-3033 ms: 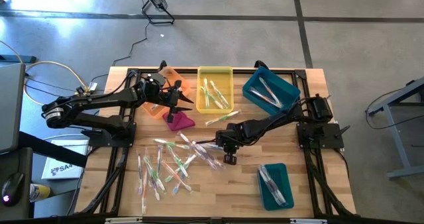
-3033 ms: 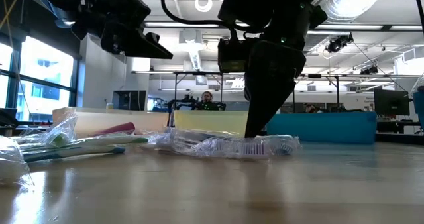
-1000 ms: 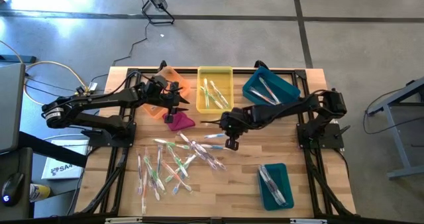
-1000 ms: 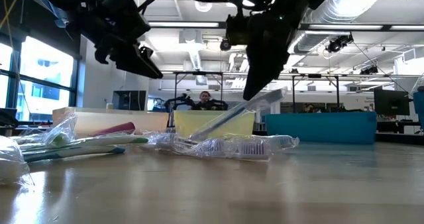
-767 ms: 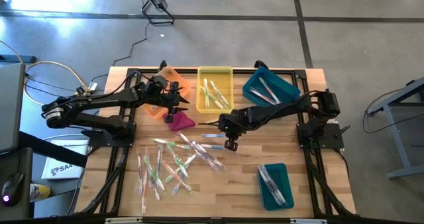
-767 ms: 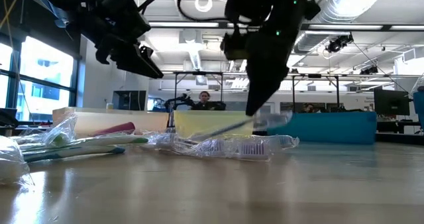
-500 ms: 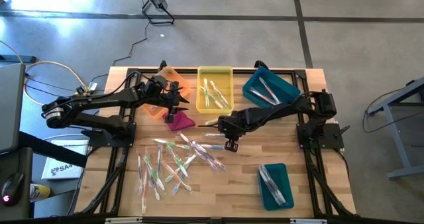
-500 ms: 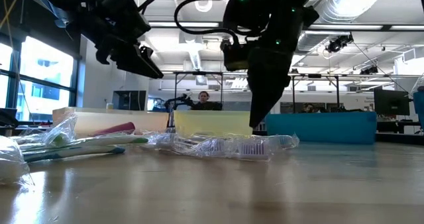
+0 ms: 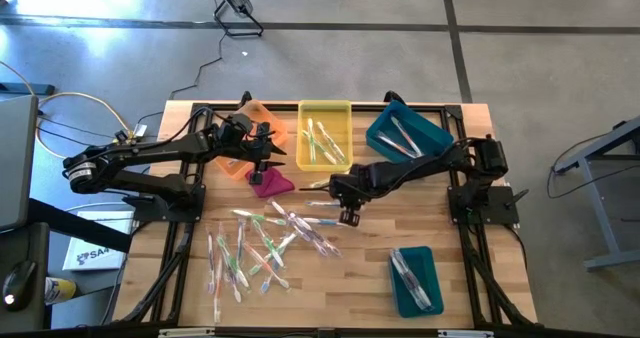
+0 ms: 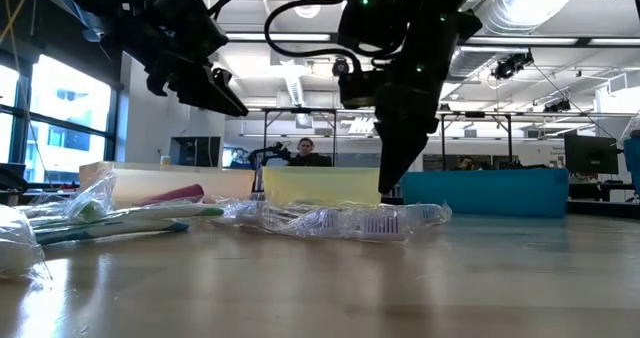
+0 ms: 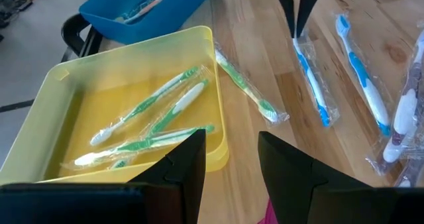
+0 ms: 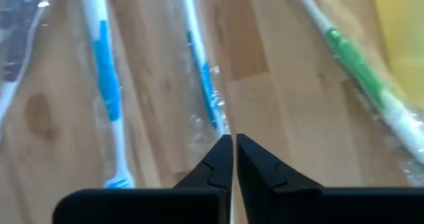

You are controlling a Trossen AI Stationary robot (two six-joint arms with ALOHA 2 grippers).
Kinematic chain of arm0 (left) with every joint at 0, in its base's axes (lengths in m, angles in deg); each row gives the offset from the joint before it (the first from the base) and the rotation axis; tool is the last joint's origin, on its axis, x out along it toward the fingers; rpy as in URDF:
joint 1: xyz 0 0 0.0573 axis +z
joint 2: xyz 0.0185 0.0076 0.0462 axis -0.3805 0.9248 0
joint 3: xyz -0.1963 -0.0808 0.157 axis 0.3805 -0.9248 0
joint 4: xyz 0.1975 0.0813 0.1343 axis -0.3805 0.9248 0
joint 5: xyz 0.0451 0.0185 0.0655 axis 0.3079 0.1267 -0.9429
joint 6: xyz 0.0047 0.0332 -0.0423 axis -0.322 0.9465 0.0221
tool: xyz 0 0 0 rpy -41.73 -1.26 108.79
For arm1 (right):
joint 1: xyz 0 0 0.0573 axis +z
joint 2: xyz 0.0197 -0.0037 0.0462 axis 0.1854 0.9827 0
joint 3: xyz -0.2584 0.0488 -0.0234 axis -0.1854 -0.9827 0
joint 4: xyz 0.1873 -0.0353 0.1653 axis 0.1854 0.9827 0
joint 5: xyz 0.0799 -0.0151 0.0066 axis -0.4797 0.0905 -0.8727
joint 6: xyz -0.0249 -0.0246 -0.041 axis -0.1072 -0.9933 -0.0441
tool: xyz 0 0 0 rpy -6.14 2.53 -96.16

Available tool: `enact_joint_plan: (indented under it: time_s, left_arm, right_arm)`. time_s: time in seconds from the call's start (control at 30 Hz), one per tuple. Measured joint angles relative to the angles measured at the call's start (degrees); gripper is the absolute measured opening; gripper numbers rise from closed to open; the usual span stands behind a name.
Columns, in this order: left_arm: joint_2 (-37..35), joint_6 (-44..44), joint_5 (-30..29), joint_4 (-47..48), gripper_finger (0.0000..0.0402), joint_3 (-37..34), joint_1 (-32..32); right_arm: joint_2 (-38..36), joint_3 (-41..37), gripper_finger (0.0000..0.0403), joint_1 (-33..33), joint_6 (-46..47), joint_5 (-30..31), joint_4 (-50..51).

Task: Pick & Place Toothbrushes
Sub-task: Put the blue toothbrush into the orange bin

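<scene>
The right gripper [image 12: 230,144] – jaws nearly shut – pinches at a wrapped blue toothbrush [image 12: 202,85]. The slick wrapper may slip. The left gripper [image 11: 228,161] waits part-open.

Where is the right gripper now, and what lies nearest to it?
In the high view the right gripper is near the table's middle, just below the yellow bin. Its tips point down at a wrapped blue toothbrush lying on the wood.

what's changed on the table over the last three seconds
The right gripper lifted a wrapped blue toothbrush from the pile, carried it toward the yellow bin and lowered it onto the wood short of it. Its fingers are nearly closed at the wrapper. The left gripper barely moved.
</scene>
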Motion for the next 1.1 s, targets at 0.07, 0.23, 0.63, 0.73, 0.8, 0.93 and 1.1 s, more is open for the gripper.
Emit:
enact_joint_plan:
  time_s: [0.07, 0.23, 0.63, 0.73, 0.8, 0.93, 1.1]
  left_arm:
    - [0.0, 0.0, 0.0, 0.0, 0.0134, 0.0, 0.0]
    - [0.0, 0.0, 0.0, 0.0, 0.0134, 0.0, 0.0]
    - [0.0, 0.0, 0.0, 0.0, 0.0134, 0.0, 0.0]
    - [0.0, 0.0, 0.0, 0.1, 0.0134, 0.0, 0.0]
    - [0.0, 0.0, 0.0, 0.1, 0.0134, 0.0, 0.0]
    - [0.0, 0.0, 0.0, 0.1, 0.0134, 0.0, 0.0]
    - [0.0, 0.0, 0.0, 0.1, 0.0134, 0.0, 0.0]
  right_arm:
    - [0.0, 0.0, 0.0034, 0.0, 0.2, 0.9, 0.0]
    - [0.0, 0.0, 0.0116, 0.0, 0.5, -0.3, 0.0]
    - [0.0, 0.0, 0.0239, 1.3, 0.5, -0.2, 0.1]
    - [0.8, 0.0, 0.0235, 1.0, 0.4, -0.2, -0.3]
    - [2.2, 0.0, 0.0232, 1.0, 0.3, -0.2, -0.2]
    - [4.9, 0.1, 0.0231, 1.0, -0.3, 0.8, -0.1]
    - [5.3, 0.1, 0.0228, 1.0, -1.1, 2.4, -0.2]
